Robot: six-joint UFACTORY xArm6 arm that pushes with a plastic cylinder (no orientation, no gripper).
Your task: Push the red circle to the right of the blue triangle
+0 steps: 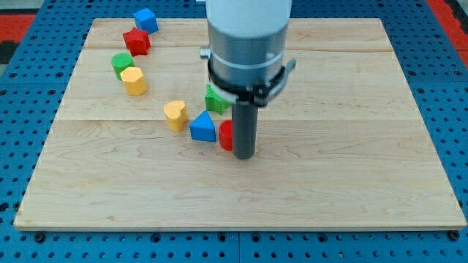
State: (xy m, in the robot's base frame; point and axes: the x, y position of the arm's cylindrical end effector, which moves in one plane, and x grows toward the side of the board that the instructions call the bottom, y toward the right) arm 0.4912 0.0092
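The red circle [226, 135] lies near the board's middle, partly hidden behind my rod. The blue triangle [203, 127] sits just to its left, touching or almost touching it. My tip [244, 155] rests on the board right against the red circle's right side, a little toward the view's bottom. A green block [216, 99] sits just above the blue triangle and red circle, partly hidden by the arm.
A yellow heart [175, 115] lies left of the blue triangle. At the upper left are a yellow block [134, 80], a green block [121, 63], a red star-like block [137, 41] and a blue cube [145, 20]. The wooden board [351, 183] lies on a blue pegboard.
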